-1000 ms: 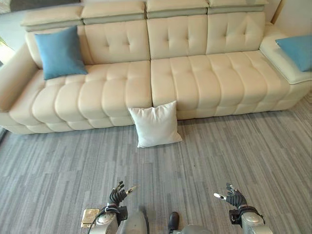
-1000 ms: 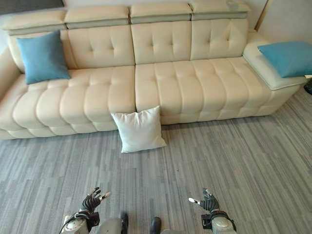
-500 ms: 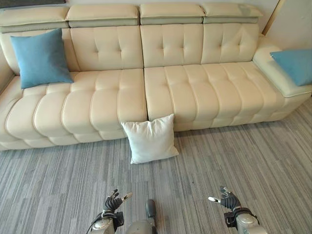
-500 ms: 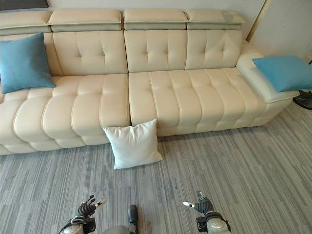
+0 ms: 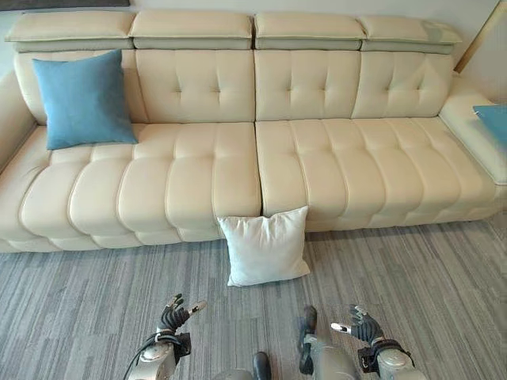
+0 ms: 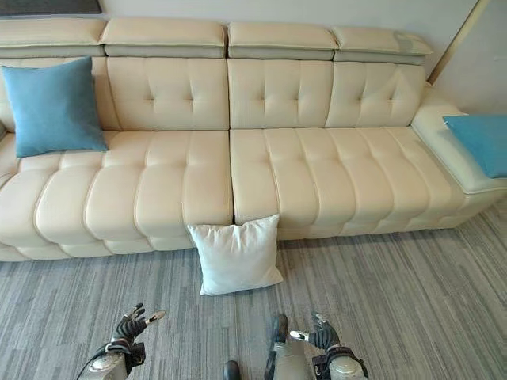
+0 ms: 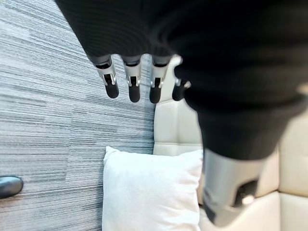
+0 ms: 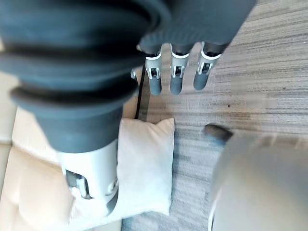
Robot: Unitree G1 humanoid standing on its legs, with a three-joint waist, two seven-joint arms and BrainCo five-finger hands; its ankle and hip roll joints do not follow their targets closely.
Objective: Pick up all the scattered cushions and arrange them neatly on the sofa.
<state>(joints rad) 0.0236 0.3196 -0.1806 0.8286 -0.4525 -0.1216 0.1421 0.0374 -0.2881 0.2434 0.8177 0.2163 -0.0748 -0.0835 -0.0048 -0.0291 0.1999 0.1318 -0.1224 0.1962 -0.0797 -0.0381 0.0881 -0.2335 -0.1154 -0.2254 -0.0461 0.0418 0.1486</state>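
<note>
— What sort of place is this?

— A living room in a home, by the look of it. A long cream sofa [image 5: 261, 150] with buttoned back cushions and padded headrests runs along a pale wall [image 6: 317, 12].

— Anything else homely?

— Cushions. A blue cushion [image 5: 83, 99] leans upright at the sofa's left end, another blue cushion [image 6: 479, 142] lies on the right end, and a white cushion [image 5: 265, 247] stands on the grey striped carpet [image 5: 79, 301], leaning against the sofa's front.

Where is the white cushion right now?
In the left eye view, the white cushion stands on the grey carpet, leaning against the front of the sofa below its middle seam, ahead of both empty hands.
</note>
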